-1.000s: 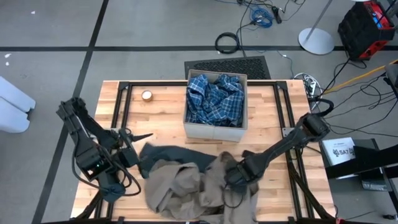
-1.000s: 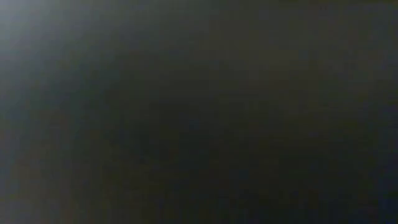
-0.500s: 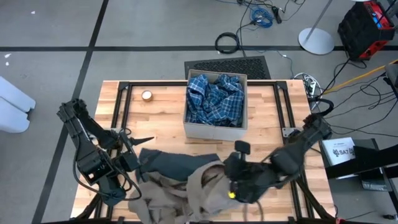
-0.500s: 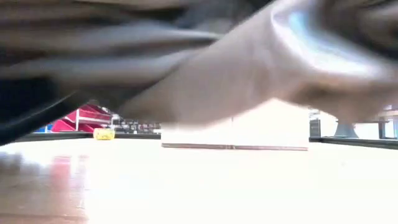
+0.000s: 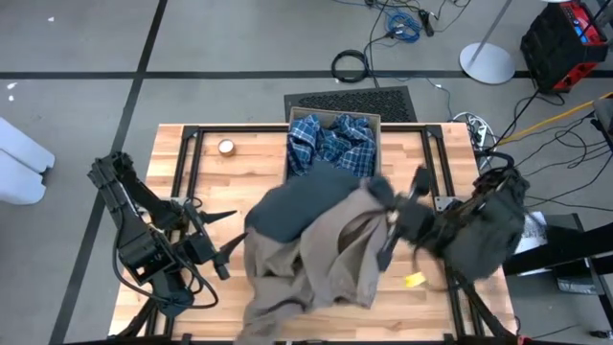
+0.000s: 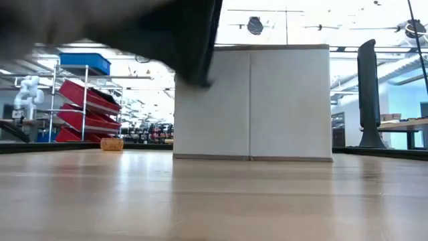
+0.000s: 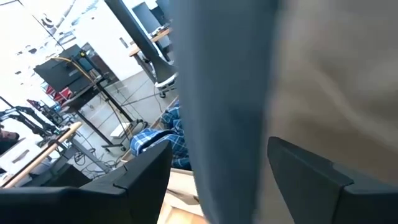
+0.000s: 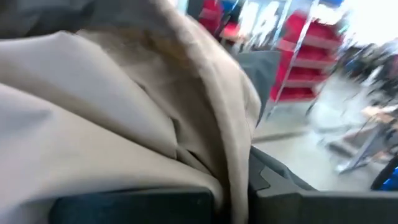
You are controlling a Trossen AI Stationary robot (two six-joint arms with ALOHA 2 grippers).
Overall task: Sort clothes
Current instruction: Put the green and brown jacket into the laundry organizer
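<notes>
My right gripper (image 5: 387,213) is raised over the table's right half and shut on the khaki tan garment (image 5: 321,254). That garment spreads down toward the near edge. The garment's dark grey-green part (image 5: 299,203) is up too, at its far left. The blue-and-white plaid garment (image 5: 330,144) lies in the beige fabric box (image 5: 375,123) at the far middle. My left gripper (image 5: 223,244) stands open at the left, just beside the hanging cloth (image 7: 224,93). I cannot tell whether it touches the cloth. My right gripper holds a bunched fold of the khaki tan garment (image 8: 205,155) near its upper right end, coming at it about level from the table's right. Cloth drapes over the fingers and hides the pinch. The garment hangs slack below. I cannot tell whether its low end (image 5: 268,307) touches the table.
A small tape roll (image 5: 226,147) lies at the far left of the wooden table (image 5: 431,153). In the low view the box (image 6: 252,100) stands behind bare tabletop, with dark cloth (image 6: 134,27) hanging above. Black frame rails run along both sides of the table.
My right gripper has risen steeply from the near middle of the table toward the far side and tipped from pointing down to about level. The tan and dark grey-green garment has come up off the table with it and now hangs before the box.
</notes>
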